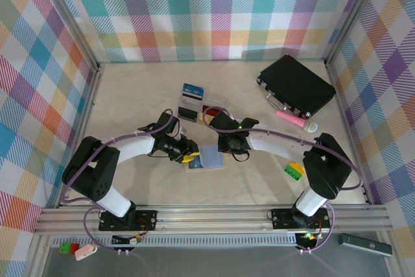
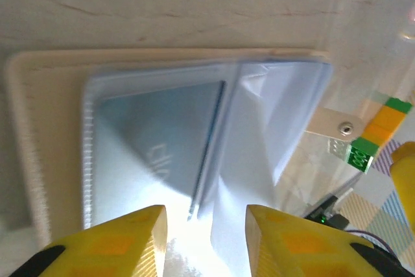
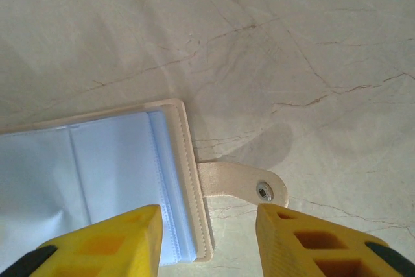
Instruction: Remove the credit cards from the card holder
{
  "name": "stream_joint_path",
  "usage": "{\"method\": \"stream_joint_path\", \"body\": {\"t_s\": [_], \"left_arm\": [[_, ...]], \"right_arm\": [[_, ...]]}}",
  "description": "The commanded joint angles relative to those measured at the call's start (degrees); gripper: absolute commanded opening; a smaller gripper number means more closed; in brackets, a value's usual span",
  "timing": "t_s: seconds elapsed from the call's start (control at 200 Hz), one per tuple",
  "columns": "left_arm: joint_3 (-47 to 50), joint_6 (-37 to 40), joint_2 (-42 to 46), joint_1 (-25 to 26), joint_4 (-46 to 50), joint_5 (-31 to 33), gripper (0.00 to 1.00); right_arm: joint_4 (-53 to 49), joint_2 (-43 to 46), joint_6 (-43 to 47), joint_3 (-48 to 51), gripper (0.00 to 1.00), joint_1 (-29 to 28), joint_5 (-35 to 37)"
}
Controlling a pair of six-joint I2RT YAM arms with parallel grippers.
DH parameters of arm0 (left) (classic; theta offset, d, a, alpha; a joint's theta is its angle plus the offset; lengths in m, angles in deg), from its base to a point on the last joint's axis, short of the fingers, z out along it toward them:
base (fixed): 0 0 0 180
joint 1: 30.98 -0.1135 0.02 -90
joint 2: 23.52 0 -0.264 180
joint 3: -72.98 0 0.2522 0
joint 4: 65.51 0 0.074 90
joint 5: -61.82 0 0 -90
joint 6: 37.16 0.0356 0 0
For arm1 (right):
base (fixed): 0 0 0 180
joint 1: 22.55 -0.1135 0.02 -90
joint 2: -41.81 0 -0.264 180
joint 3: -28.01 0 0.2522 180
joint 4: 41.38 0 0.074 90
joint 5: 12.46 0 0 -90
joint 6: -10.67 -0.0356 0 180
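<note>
The card holder (image 1: 211, 158) lies open on the table between my two grippers, with pale blue sleeves inside a beige stitched cover. In the left wrist view its sleeves (image 2: 259, 134) fan out, and a greyish card (image 2: 155, 137) with faint lettering shows through one sleeve. My left gripper (image 2: 204, 215) hangs open just over the sleeves, with nothing between its yellow fingers (image 2: 130, 238). My right gripper (image 3: 207, 215) is open too and straddles the holder's beige edge (image 3: 188, 180) and snap strap (image 3: 240, 186). From above, the left gripper (image 1: 189, 156) and right gripper (image 1: 228, 150) flank the holder.
A clear tray (image 1: 217, 103) with cards (image 1: 191, 95) beside it sits behind the grippers. A black case (image 1: 296, 85) and a pink microphone (image 1: 295, 120) lie at the back right. A green and yellow brick (image 1: 293, 170) rests by the right arm. Checked walls enclose the table.
</note>
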Motion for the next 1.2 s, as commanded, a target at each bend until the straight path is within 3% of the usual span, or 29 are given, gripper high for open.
{"method": "stream_joint_path", "body": {"t_s": [0.0, 0.225, 0.7, 0.91, 1.195], "left_arm": [[-1.2, -2.8, -0.2, 1.8, -4.8, -3.3, 0.40], [-3.8, -4.5, -2.1, 4.4, -7.3, -3.0, 0.48], [-7.5, -6.2, -7.6, 5.2, -8.2, -1.9, 0.51], [-5.8, -3.8, -0.6, 0.9, -2.2, 1.1, 0.52], [-4.0, 4.1, 7.6, -5.0, 13.4, 7.9, 0.42]], "right_arm": [[1.7, 2.5, -1.3, 1.2, 0.43, 0.8, -1.0], [2.3, 4.5, -2.1, 3.1, 0.44, 1.7, -1.4], [6.7, 7.3, -1.8, 6.9, 0.46, 3.2, -4.9], [14.0, 5.7, 2.6, 7.0, 0.45, 3.3, -13.8], [24.5, -0.6, 3.4, 5.3, 0.35, 3.3, -26.8]]}}
